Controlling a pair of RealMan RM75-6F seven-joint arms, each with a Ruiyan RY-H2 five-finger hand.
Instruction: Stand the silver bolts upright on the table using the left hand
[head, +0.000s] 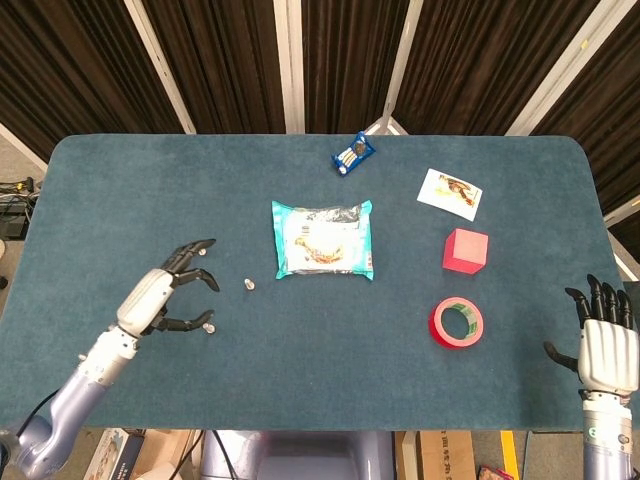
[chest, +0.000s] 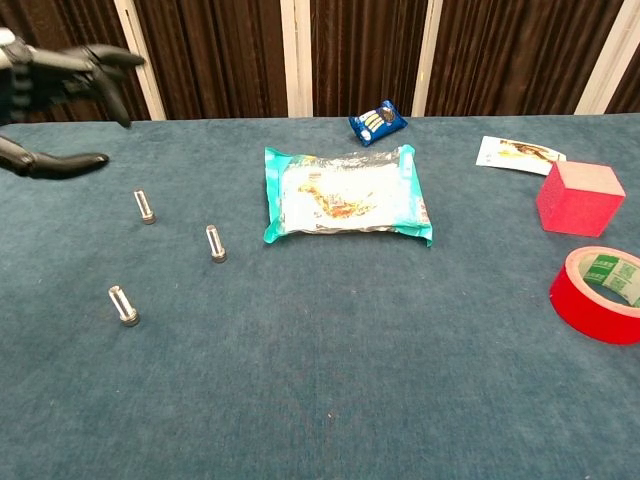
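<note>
On the left of the worktop (chest: 330, 400) three bolts (chest: 123, 305) (chest: 215, 243) (chest: 144, 206) stand upright, well apart, with the left hand (head: 160, 295) raised above them, fingers (chest: 95, 60) apart and empty. Right of the bolts lies a teal packet (chest: 345, 195), then a blue snack bag (chest: 377, 121), a card (chest: 518, 153), a red cube (chest: 579, 197) and red tape (chest: 600, 292), none crowding the bolts. Near the worktop's right edge the right hand (head: 603, 340) shows fingers apart, holding nothing.

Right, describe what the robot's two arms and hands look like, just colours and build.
The left hand has a silver-white back shell with black fingers, on a grey-lilac metallic forearm with a paler wrist ring; a thin dark cable loops near the arm's base. The right hand matches: white ribbed back plate, black fingers, grey cuff with a small green mark. In the chest view only the left hand's black fingers show.
</note>
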